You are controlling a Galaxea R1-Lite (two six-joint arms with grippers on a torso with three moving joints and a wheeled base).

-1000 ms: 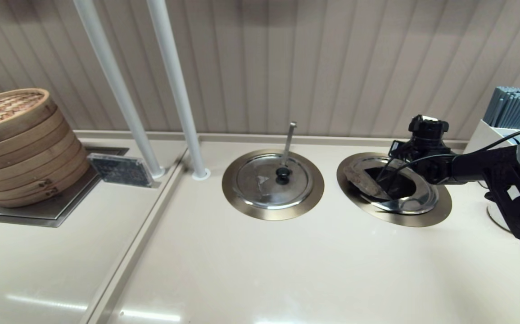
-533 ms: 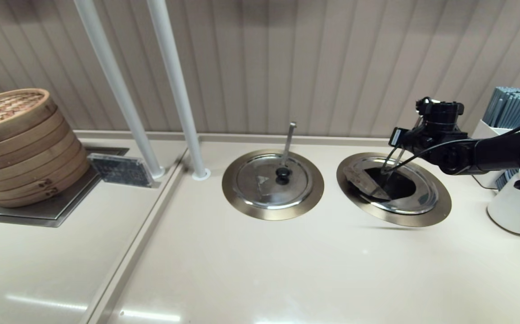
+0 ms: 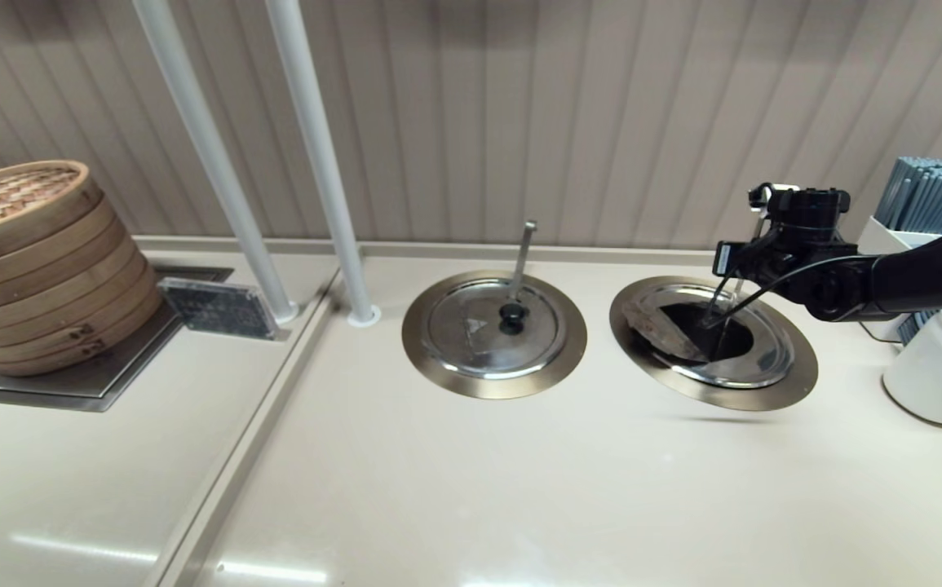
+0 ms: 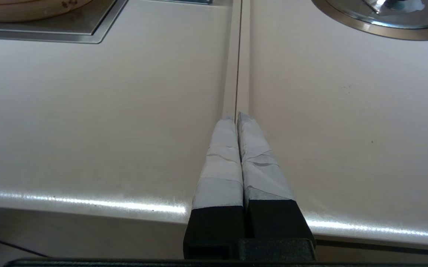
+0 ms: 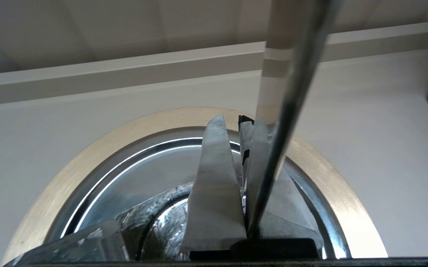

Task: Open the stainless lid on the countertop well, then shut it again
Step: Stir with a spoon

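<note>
The stainless lid sits in the right-hand countertop well, inside its bronze rim. Its wedge panel is tilted up at the left, baring the dark cavity. My right gripper reaches down over that opening. In the right wrist view the right gripper is shut on a thin steel handle that rises past its fingers, above the lid and rim. The black knob is hidden. My left gripper hangs shut and empty over the counter seam near the front edge.
The twin well with its shut lid, black knob and upright ladle handle lies to the left. Bamboo steamers stand far left, two white poles at the back, a chopstick holder and white pots at the right.
My right gripper has risen and shifted to the right over the well, and the thin handle has tilted with it. The wedge panel stays raised. The left arm has not moved.
</note>
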